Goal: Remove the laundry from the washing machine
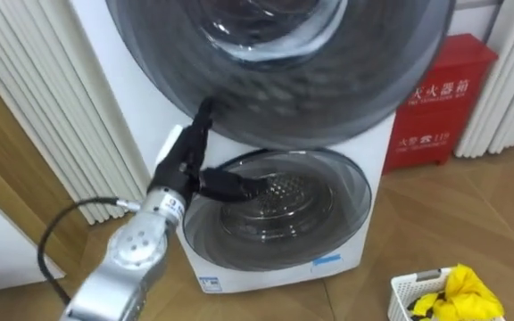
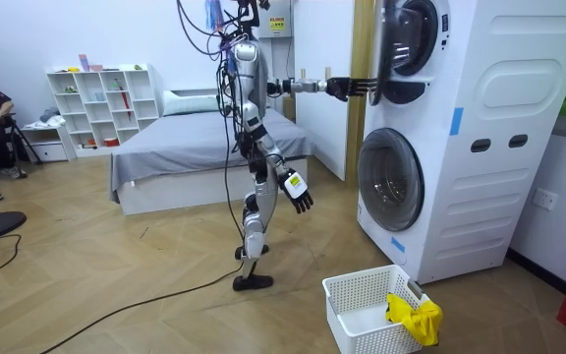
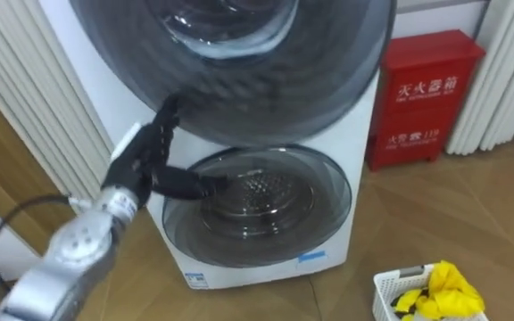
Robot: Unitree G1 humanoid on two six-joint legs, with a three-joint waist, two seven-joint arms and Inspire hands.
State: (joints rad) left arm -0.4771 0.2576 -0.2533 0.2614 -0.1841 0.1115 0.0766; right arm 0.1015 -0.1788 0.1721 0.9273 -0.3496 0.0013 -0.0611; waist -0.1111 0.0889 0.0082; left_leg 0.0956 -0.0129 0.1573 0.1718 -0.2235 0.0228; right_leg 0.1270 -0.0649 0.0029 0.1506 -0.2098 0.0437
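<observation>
Room view: left robot hand (image 2: 350,88) is held wide against upper door (image 2: 401,39); right robot hand (image 2: 299,193) is hung relaxed, empty; yellow cloth (image 2: 416,317) is seen in basket (image 2: 357,285).

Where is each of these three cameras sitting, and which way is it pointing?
Left eye view: on the robot's head, looking down at the washing machine; the left hand reaches the upper door at its edge.
Right eye view: beside it on the head, same scene, same hand.
Room view: standing off in the room, side-on to the whole robot; right hand hangs open.
All share the machine, the white basket and yellow cloth.
</observation>
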